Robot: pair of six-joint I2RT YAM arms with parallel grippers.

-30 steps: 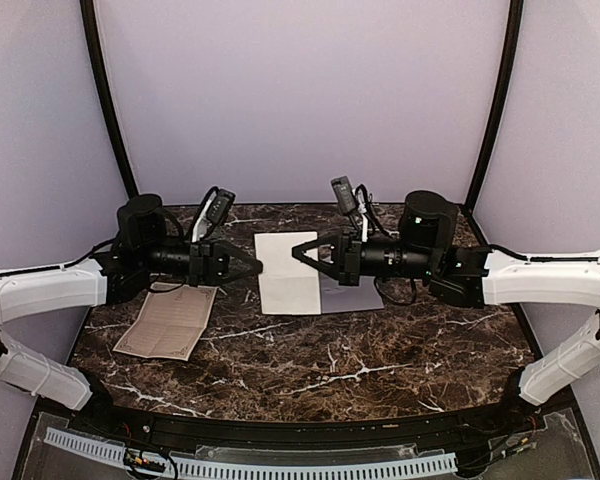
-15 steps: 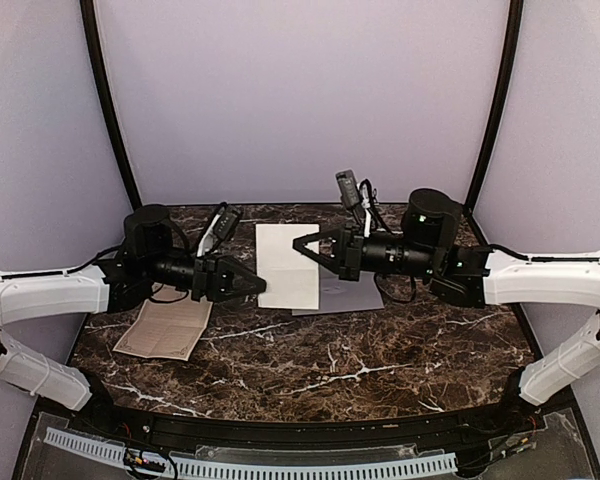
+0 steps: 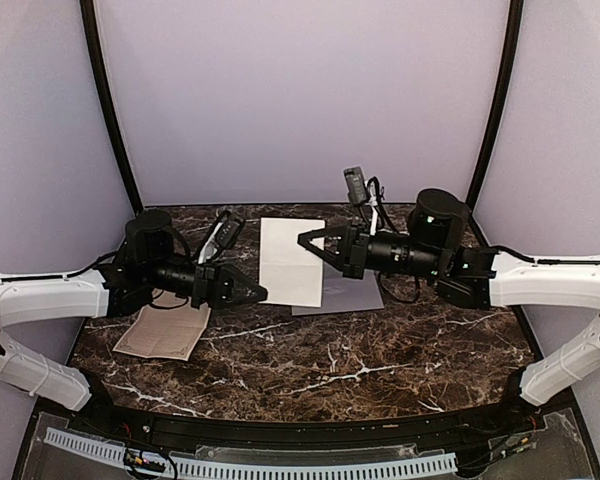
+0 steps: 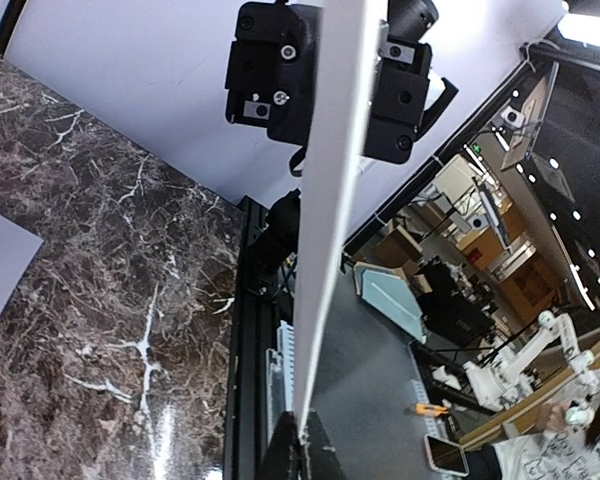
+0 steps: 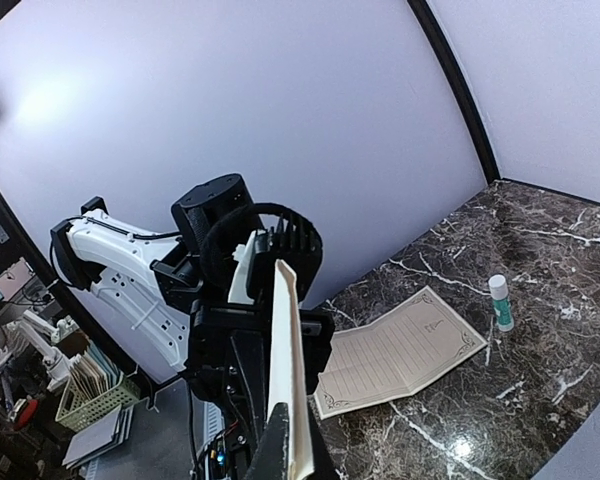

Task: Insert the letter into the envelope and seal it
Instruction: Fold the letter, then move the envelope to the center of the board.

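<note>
The envelope (image 3: 290, 262) is a pale, whitish rectangle held up off the table between both arms. It shows edge-on in the left wrist view (image 4: 335, 200) and as two thin layers in the right wrist view (image 5: 285, 350). My left gripper (image 3: 261, 293) is shut on its near left corner, fingers pinching the edge (image 4: 302, 435). My right gripper (image 3: 302, 241) is shut on the opposite far edge (image 5: 298, 465). The letter (image 3: 165, 330), a tan lined sheet with an ornate border and a fold, lies flat at the left (image 5: 405, 350), under the left arm.
A flat grey-lavender sheet (image 3: 345, 293) lies on the dark marble table (image 3: 330, 370) below the envelope and right arm. A small white glue stick with a green label (image 5: 498, 302) stands beyond the letter. Lavender walls close in the back and sides.
The envelope has risen and shifted back and right. My left gripper slid to the near left corner and shut. The right gripper lifted with the envelope.
</note>
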